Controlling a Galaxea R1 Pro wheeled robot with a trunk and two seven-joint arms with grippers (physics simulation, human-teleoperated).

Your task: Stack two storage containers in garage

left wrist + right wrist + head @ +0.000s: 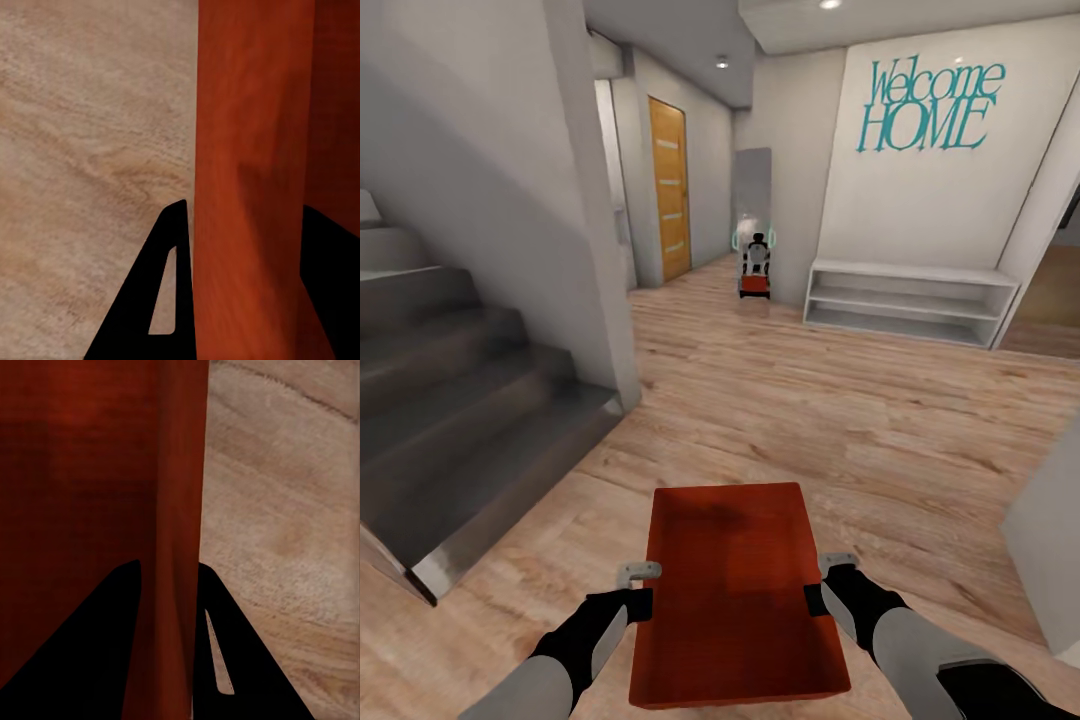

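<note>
Left gripper [643, 592]: clamped on the left long wall of the storage container [732, 590]; in the left wrist view one dark finger [161, 292] lies outside the red-orange wall [247, 180] and the other inside it, both against the plastic.
Right gripper [822, 580]: pinching the opposite long wall in the same way; in the right wrist view the wall [180, 510] runs up between the two black fingers [225, 660], one inside the bin, one outside.
Storage container: held between the two grippers, above the wood-plank floor [840, 420], just ahead of the robot and centred between its arms.
Long axis: runs straight away from the robot, short ends near and far, so the grippers hold the two long sides about halfway along.
Attitude: open top facing up, roughly level, inside bare.
Below the grippers: light wood planks, seen beside the bin wall in both wrist views [82, 150].
Off to the left gripper's side: a grey staircase [460, 400] and a white wall corner [595, 200].
Far ahead of the grippers: a wooden door [670, 188], a tall narrow mirror [752, 215] showing a small reflection of the robot with a red bin, and a low white shelf [908, 300] under teal "Welcome HOME" lettering [930, 105].
Off to the right gripper's side: a pale wall edge [1050, 540], close by.
</note>
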